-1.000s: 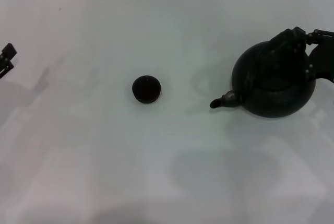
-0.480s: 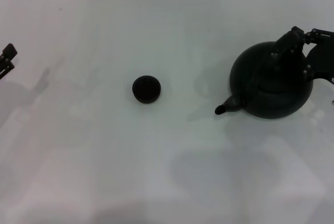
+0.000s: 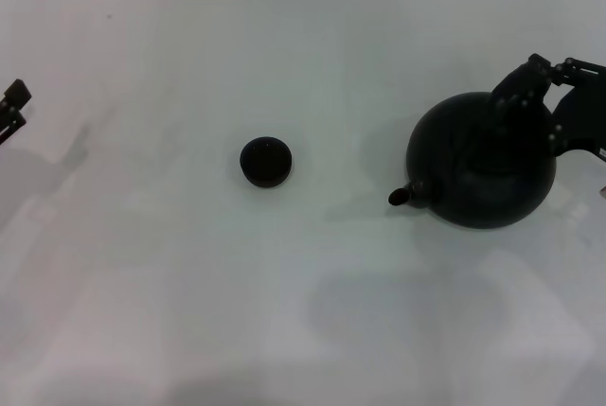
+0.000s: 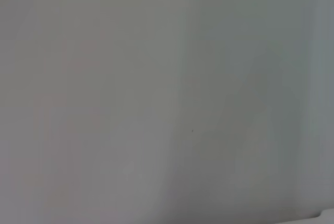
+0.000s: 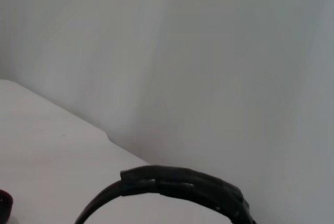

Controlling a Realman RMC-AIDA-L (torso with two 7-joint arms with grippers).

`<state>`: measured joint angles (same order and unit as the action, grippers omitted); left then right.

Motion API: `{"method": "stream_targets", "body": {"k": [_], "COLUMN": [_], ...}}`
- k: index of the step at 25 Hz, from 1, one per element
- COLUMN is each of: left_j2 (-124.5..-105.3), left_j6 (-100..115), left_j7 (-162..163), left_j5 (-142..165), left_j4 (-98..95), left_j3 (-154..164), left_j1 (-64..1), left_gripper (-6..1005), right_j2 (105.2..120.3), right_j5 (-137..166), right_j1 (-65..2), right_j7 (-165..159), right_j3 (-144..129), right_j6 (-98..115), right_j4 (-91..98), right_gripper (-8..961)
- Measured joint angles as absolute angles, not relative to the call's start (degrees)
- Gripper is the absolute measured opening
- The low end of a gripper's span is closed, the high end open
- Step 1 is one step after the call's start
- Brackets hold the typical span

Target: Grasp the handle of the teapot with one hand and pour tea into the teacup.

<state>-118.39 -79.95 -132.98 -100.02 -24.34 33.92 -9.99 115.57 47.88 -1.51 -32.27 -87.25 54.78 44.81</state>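
Head view: right tool (image 3: 530, 79) is letting go of the handle (image 3: 507, 103), the teapot resting on the table; next, moving clear of the handle.

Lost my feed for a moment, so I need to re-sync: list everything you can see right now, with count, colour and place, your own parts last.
teapot: one, matte black, right side of the table, spout pointing toward the teacup.
handle: one, black, arched over the teapot's top, at the right gripper.
teacup: one, dark brown-black, near the table's middle, apart from the teapot.
table: one, white, under everything.
right gripper: one, black, at the top of the teapot by its handle.
left gripper: one, black, parked at the far left edge, away from both items.
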Motion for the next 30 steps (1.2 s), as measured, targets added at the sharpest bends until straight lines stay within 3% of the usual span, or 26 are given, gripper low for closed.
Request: {"method": "stream_targets", "body": {"k": [13, 16, 21, 30], "left_j2": [-118.39, -118.39, -118.39, -118.39], "left_j6": [-80.16, -80.16, -80.0, -79.6], "left_j7": [-132.97, -132.97, -132.98, -134.57], "left_j5": [-100.02, -100.02, -100.02, -101.02], "left_j4": [-24.34, -24.38, -24.61, -24.74], "left_j3": [33.92, 33.93, 33.79, 33.35], "left_j1": [-9.68, -9.67, -9.66, -9.76], "left_gripper": [861, 862, 862, 862], "right_j2": [115.01, 114.91, 115.07, 115.38], "right_j5": [46.52, 46.5, 46.49, 46.49], "right_j1": [-0.95, -0.79, 0.88, 2.65], "right_j7": [-36.15, -36.51, -36.55, -36.06], "right_j3": [-87.18, -86.93, -83.38, -63.38], "right_j6": [57.25, 58.26, 62.55, 76.64], "right_j4": [43.81, 43.18, 41.52, 29.39], "right_gripper": [424, 676, 884, 885]}}
